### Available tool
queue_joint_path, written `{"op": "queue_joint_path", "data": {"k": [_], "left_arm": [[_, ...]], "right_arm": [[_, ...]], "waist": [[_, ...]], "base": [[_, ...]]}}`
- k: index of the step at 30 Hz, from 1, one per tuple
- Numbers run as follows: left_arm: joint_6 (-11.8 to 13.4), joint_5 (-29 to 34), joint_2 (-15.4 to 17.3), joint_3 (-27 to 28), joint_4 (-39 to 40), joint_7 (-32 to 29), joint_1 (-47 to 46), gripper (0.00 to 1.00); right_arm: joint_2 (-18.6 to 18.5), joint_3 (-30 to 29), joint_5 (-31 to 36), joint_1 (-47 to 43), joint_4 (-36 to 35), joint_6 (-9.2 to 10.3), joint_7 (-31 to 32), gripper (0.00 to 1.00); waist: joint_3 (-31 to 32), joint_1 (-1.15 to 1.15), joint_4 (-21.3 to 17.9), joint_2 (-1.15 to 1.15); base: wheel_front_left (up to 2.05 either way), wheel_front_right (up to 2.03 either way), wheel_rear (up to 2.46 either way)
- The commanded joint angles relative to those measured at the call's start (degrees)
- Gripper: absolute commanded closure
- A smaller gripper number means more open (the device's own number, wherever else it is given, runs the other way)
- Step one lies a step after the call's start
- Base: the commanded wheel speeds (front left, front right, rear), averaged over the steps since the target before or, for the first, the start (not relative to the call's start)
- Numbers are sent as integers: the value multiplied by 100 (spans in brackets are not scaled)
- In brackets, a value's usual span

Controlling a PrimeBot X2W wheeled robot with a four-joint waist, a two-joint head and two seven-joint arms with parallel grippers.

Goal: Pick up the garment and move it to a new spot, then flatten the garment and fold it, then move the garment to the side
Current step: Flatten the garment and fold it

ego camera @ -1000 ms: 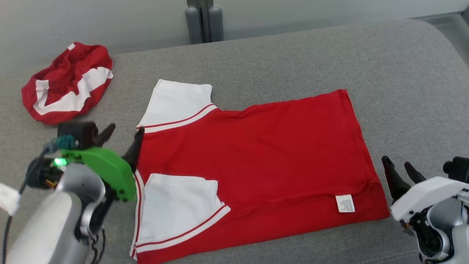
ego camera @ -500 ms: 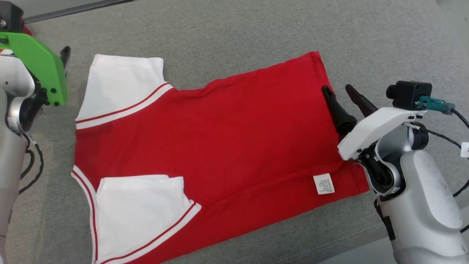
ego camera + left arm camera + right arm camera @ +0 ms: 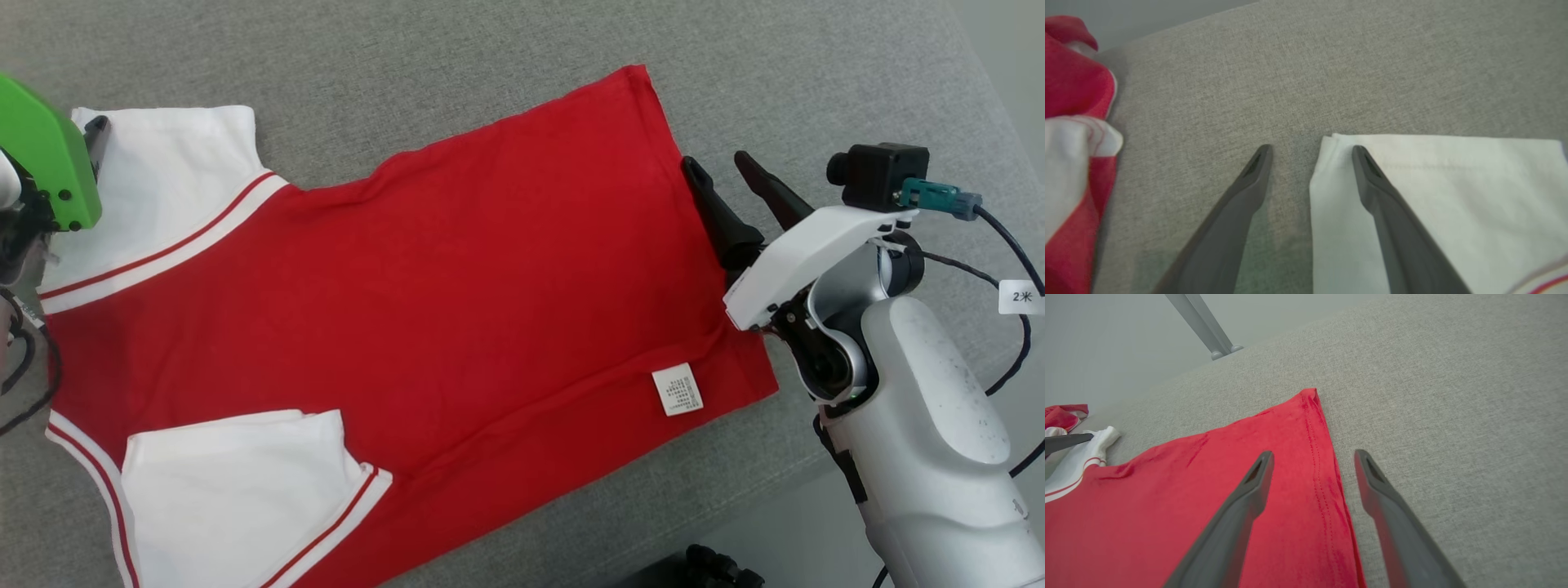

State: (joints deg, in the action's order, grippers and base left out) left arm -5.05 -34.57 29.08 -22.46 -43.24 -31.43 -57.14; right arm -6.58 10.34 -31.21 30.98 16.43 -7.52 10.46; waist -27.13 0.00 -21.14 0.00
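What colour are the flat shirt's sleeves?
White sleeves with a red stripe; best in head view.

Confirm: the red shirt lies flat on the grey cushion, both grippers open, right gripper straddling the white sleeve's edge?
Not the sleeve. The right wrist view shows the right gripper straddling the red hem of the shirt, jaws open. It is the left gripper that is at the white sleeve. The rest holds.
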Motion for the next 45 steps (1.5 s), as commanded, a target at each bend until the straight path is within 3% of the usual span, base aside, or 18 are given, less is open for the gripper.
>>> {"op": "queue_joint_path", "data": {"k": [1,5,6,7,8,9,18,26,33,42,43,44,45], "left_arm": [[-33,11,0,-10,-61,17,-99,0],[-44,23,-14,-61,-175,31,-103,0],[-55,6,-36,-77,-197,24,-105,50],[-66,-18,-68,-97,-213,23,-108,59],[-82,-31,-88,-114,-225,34,-113,84],[-106,-47,-117,-138,-230,37,-116,100],[-189,-147,-372,-272,-66,484,-312,100],[-234,-359,-748,-401,273,959,-373,100],[-241,-649,-981,-660,764,1135,-201,100],[-242,-936,-1008,-873,1096,1256,-92,100],[-242,-949,-1004,-890,1104,1263,-98,100],[-242,-972,-999,-898,1108,1267,-103,100],[-242,-994,-997,-905,1112,1280,-103,100]], "right_arm": [[-35,43,-36,102,37,6,-56,0],[-69,152,-77,216,100,6,-66,0],[-80,168,-87,243,118,6,-68,0],[-101,190,-87,280,130,6,-74,0],[-122,206,-82,312,145,6,-78,0],[-151,226,-68,361,173,6,-77,0],[-602,573,291,1162,688,7,188,0],[-1099,1194,786,2009,1979,7,390,0],[-1333,1455,799,2413,3201,7,344,0],[-1456,2092,496,2662,3863,6,332,0],[-1486,2160,445,2688,3918,6,349,24],[-1503,2213,410,2714,3960,6,326,38],[-1517,2265,390,2739,4010,6,311,67]], "waist": [[-65,0,-81,0],[-67,0,-109,0],[-67,0,-110,0],[-64,0,-105,0],[-60,0,-95,0],[-47,0,-75,0],[135,0,367,0],[280,0,1051,0],[329,0,1625,0],[310,0,1893,0],[309,0,1905,0],[307,0,1912,0],[307,0,1918,0]], "base": [[0,0,0],[0,0,0],[0,0,0],[0,0,0],[0,0,0],[0,0,0],[0,0,0],[0,0,0],[0,0,0],[0,0,0],[0,0,0],[0,0,0],[0,0,0]]}}
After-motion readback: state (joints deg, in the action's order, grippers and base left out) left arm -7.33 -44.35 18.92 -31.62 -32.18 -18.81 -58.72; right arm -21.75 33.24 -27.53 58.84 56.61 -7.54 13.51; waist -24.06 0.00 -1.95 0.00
